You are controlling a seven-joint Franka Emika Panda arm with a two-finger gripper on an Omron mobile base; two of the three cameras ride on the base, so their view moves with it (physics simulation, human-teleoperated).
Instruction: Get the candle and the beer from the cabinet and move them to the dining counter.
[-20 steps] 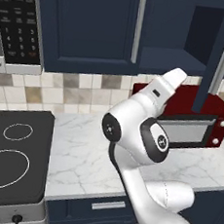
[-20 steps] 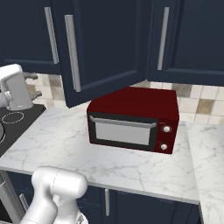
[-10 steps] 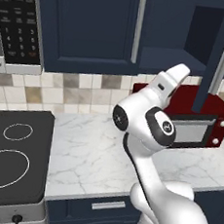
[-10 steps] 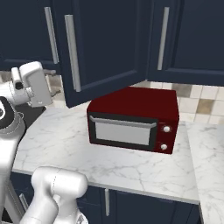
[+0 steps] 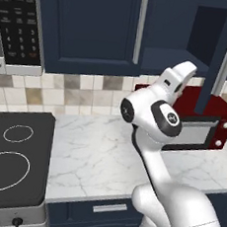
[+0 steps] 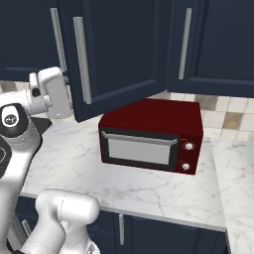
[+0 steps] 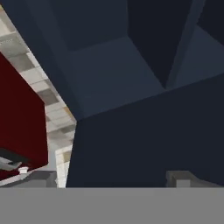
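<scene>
The cabinet (image 5: 95, 24) is dark navy, and its right-hand door (image 6: 119, 54) stands swung open over the red toaster oven. My gripper (image 5: 185, 69) is raised just below the open compartment (image 5: 208, 31), pointing sideways at the inner face of the open door. In the hand view the gripper (image 7: 109, 179) is open, its fingertips (image 7: 179, 177) far apart with nothing between them, facing the dark inner face of the open door. The candle and the beer are hidden from these views. The dining counter is out of view.
A red toaster oven sits on the marble worktop (image 5: 96, 153) right under the open door. A black cooktop (image 5: 11, 159) lies to the left, with a black control panel (image 5: 16, 21) above it. Beige tile backsplash (image 5: 63, 93) runs behind.
The arm has swung right and the hand has risen closer to the open cabinet compartment. The jaws stay wide apart.
</scene>
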